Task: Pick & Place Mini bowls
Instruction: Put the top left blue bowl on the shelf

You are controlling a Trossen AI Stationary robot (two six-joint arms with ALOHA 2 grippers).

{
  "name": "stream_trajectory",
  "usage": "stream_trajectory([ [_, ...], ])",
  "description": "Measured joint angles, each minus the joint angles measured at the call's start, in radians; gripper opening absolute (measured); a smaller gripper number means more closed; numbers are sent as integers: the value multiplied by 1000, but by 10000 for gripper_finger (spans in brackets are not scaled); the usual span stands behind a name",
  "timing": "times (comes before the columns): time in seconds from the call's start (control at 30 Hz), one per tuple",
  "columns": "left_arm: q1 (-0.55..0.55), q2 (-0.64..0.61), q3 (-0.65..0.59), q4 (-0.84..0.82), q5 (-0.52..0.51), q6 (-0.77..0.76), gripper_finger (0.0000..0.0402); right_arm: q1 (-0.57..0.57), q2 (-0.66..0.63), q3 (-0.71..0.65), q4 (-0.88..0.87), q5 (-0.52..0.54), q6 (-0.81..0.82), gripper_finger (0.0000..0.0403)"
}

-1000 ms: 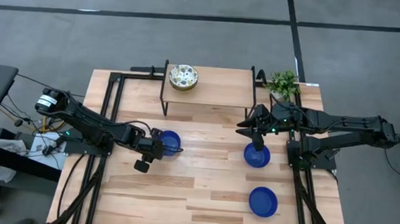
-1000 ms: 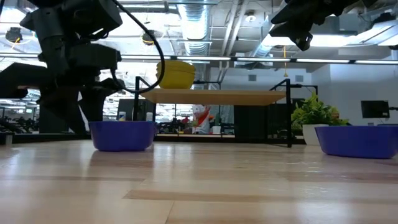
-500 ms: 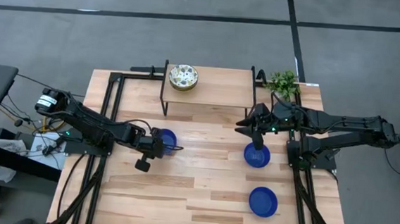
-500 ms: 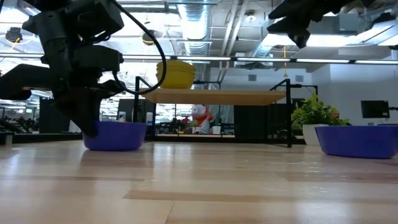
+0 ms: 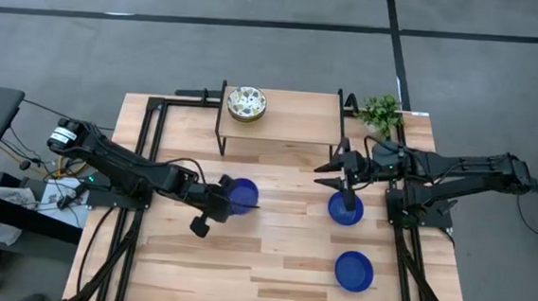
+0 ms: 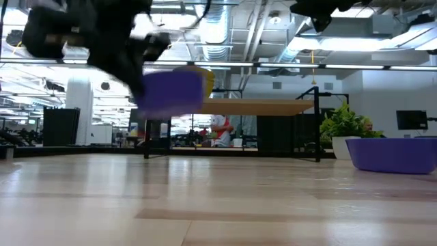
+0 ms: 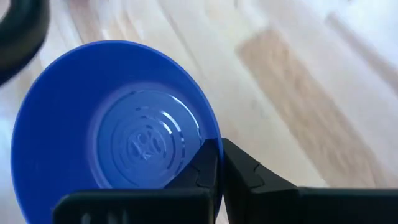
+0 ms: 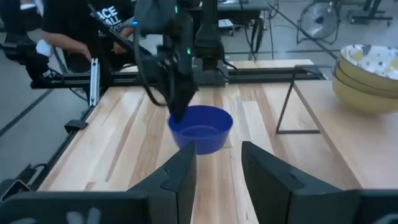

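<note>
My left gripper [image 5: 230, 198] is shut on a glossy blue mini bowl [image 5: 242, 196], held in the air left of the table's middle; it also shows in the low view [image 6: 172, 94] and the right wrist view [image 8: 200, 127]. My right gripper [image 5: 346, 181] is open and empty, hovering above a second blue bowl [image 5: 345, 211] that rests on its base on the table. A third blue bowl [image 5: 354, 270] sits near the front right. Stacked floral bowls [image 5: 247, 103] stand on the raised shelf [image 5: 291, 109] at the back. My left gripper pinches the bowl's rim [image 7: 210, 144] on the side toward the table's left, one finger inside the bowl and one outside. The fingers come slanting down from the table's left. The bowl is lifted clear of the table, its opening up.
A small potted plant [image 5: 380, 111] stands at the back right beside the shelf. The shelf's black metal legs [image 5: 221, 133] stand behind both grippers. Bare wood [image 5: 271, 255] lies between the held bowl and the front-right bowl. A person [image 8: 74, 25] is beyond the table's left side.
My left gripper has closed on the blue bowl's left rim and taken hold of it. It has then lifted the bowl clear of the table and carried it a short way toward the table's right.
</note>
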Motion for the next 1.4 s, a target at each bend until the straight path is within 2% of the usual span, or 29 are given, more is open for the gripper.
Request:
stream_trajectory([
  [0.23,-17,0,125,2,-2,78,4,28,5,4,-3,0,-18,117],
  [0.4,-17,0,171,2,-4,78,4,62,99,106,-65,-2,-98,117],
  [0.67,-44,0,209,-9,-6,78,4,81,375,454,-545,35,-364,116],
  [0.77,-68,0,210,-18,-8,77,4,81,459,567,-649,34,-450,113],
  [0.97,-117,0,211,-113,-22,56,4,83,579,748,-678,23,-607,99],
  [1.1,-142,0,211,-140,-23,56,4,88,652,839,-675,22,-635,96],
  [1.4,-161,0,211,-186,-36,56,4,156,811,929,-691,20,-700,97],
])
